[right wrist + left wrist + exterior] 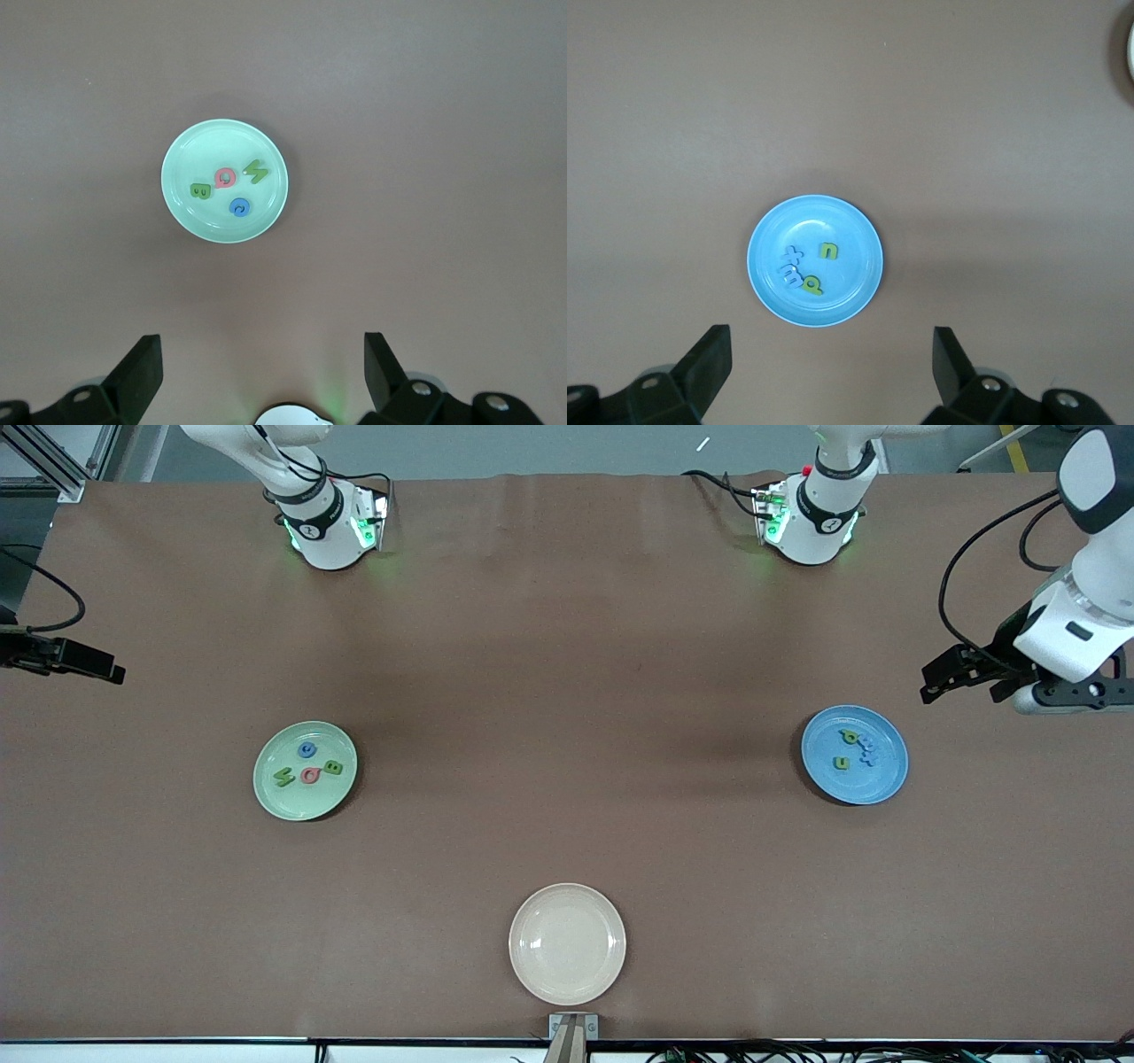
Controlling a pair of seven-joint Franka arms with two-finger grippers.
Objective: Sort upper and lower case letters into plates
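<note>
Brightness: even and moderate across the brown table (567, 691).
Source: overhead, diffuse.
Shadows: soft dark patches beside the pale green plate (266, 793) and the blue plate (895, 779).
Glare: faint sheen on the cream plate (532, 965); green glow at both arm bases.
Sharpness: front view crisp; wrist views softer, small letters blurred.

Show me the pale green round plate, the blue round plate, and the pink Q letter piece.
pale green round plate (270, 797): front view, bare part of its rim.
blue round plate (877, 784): front view, bare floor near its rim.
pink Q letter piece (226, 178): right wrist view, on its ring.
</note>
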